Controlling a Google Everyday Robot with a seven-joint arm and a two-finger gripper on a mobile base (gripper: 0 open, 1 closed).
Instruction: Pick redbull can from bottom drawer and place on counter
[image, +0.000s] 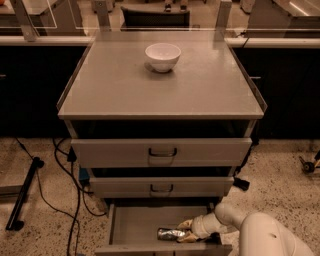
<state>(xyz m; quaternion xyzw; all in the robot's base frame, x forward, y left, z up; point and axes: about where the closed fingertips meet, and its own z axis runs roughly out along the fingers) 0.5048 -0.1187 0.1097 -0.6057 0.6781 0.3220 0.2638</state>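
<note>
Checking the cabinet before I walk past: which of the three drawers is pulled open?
The bottom drawer, pulled out with the redbull can lying inside and the gripper at the can; the two handled drawers above are pushed in.

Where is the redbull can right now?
In the camera view, the redbull can lies on its side in the open bottom drawer, right of centre, the gripper at its right end.
</note>
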